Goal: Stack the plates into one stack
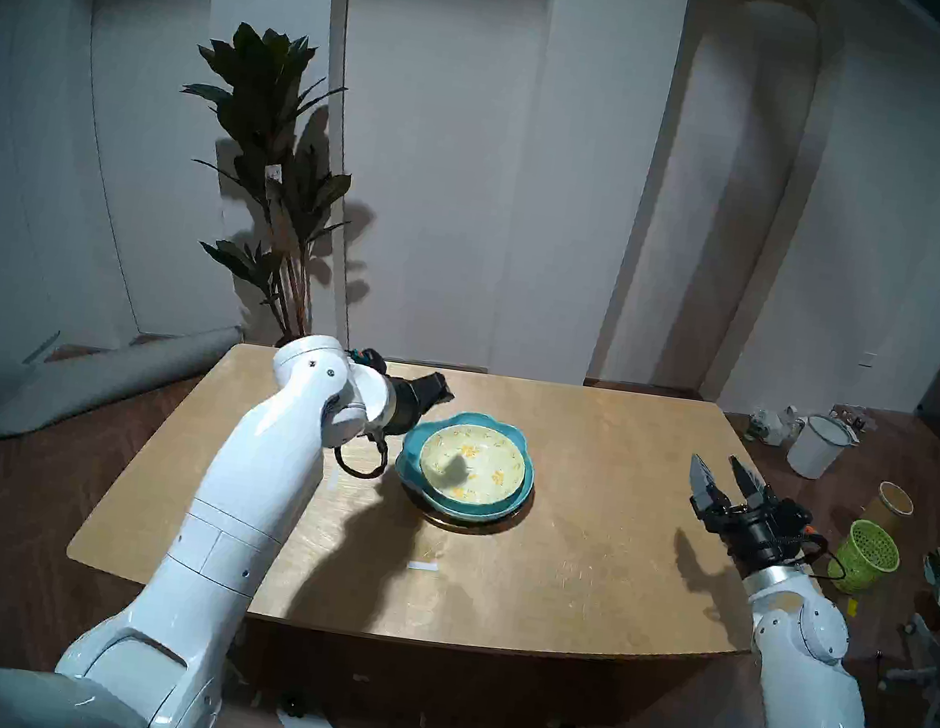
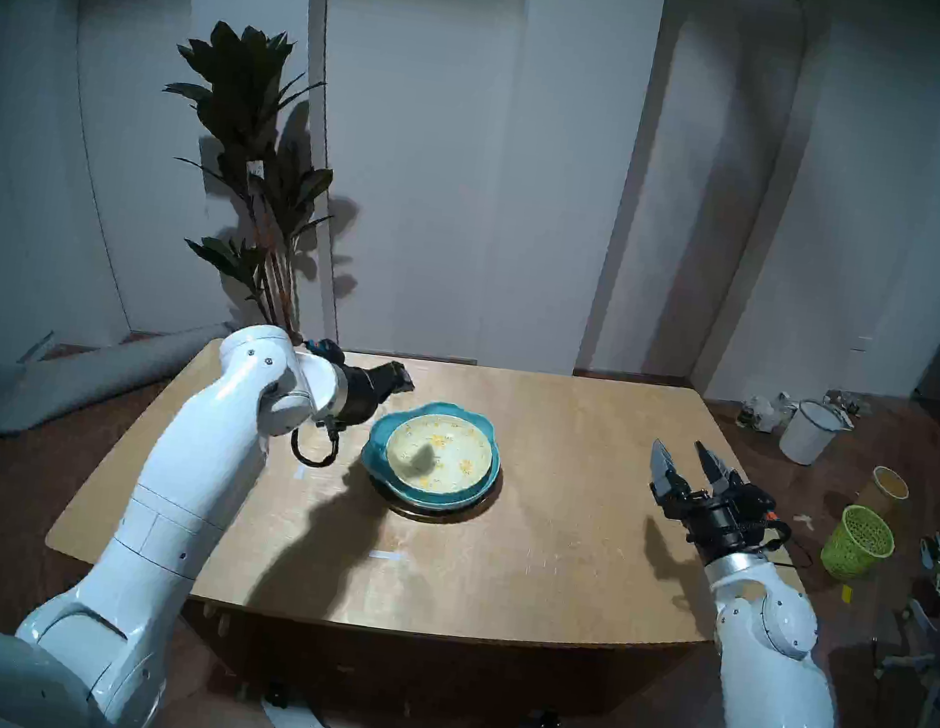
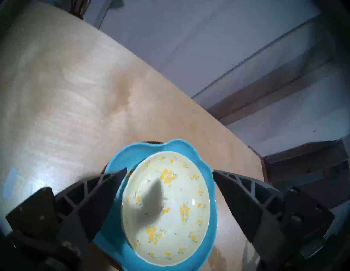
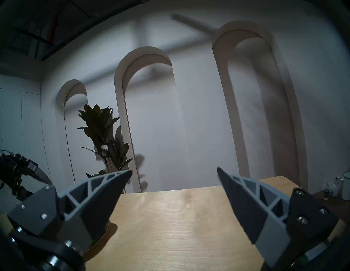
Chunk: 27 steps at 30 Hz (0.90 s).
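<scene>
The three dishes stand in one stack at the table's middle. The pale-yellow floral dish (image 1: 471, 462) (image 2: 439, 455) (image 3: 170, 208) sits uppermost, inside the blue scalloped dish (image 1: 410, 452) (image 2: 374, 452) (image 3: 132, 157). Only a thin edge of the gold plate (image 1: 470, 527) (image 2: 436, 515) shows underneath. My left gripper (image 1: 443, 390) (image 2: 403, 378) (image 3: 169, 170) is open and empty, hovering above the stack's far-left side and casting a shadow into the yellow dish. My right gripper (image 1: 715, 461) (image 2: 679, 445) (image 4: 174, 170) is open and empty above the table's right edge, well apart from the stack.
The wooden table (image 1: 547, 573) carries a small white tape mark (image 1: 423, 567) in front of the stack. A potted plant (image 1: 277, 180) stands behind the far-left corner. A green basket (image 1: 871, 556), tan cup (image 1: 893, 505) and white bucket (image 1: 816, 453) sit on the floor at right.
</scene>
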Tool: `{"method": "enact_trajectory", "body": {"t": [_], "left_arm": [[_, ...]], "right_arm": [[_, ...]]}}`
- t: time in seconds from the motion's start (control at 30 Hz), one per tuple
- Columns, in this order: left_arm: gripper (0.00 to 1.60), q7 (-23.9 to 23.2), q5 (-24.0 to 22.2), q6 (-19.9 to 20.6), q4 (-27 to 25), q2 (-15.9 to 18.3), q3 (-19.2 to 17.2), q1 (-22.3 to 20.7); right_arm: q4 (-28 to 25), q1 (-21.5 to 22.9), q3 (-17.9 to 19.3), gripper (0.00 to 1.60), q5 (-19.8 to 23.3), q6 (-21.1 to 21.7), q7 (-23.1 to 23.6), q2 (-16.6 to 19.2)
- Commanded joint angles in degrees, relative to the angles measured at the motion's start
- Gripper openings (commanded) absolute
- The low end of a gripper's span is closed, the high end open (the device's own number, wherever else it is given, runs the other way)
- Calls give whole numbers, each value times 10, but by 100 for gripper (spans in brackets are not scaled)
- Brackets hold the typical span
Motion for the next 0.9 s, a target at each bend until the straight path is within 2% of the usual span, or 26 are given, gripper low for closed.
{"method": "enact_trajectory", "body": {"t": [0.0, 0.1, 0.13, 0.23, 0.27, 0.37, 0.4, 0.57, 0.67, 0.87], "left_arm": [[160, -22, 69, -25, -66, 59, -7, 5], [160, -30, 88, -37, -81, 73, -13, 21], [160, -29, 118, -45, -97, 89, -10, 34], [160, -31, 141, -58, -101, 99, -15, 45], [160, -39, 167, -73, -105, 114, -14, 55], [160, -45, 184, -86, -102, 122, -14, 62], [160, -50, 211, -104, -101, 131, -12, 69], [160, -63, 251, -134, -95, 147, -9, 82], [160, -79, 291, -163, -90, 165, -2, 92], [160, -100, 335, -203, -78, 186, 4, 100]], "right_arm": [[-8, 16, -14, 160, -5, -1, 5, 1], [-5, 21, -20, 160, -7, 0, 5, 1], [-3, 26, -25, 160, -10, 1, 3, 1], [-3, 33, -32, 160, -15, 2, 1, 2], [-2, 40, -37, 160, -19, 2, 0, 1], [-3, 47, -42, 160, -24, 2, -1, 3], [-2, 54, -48, 160, -31, 2, -2, 3], [-1, 66, -62, 160, -43, 3, -6, 2], [1, 79, -75, 160, -61, 4, -19, 3], [4, 96, -93, 160, -86, 8, -39, 3]]}}
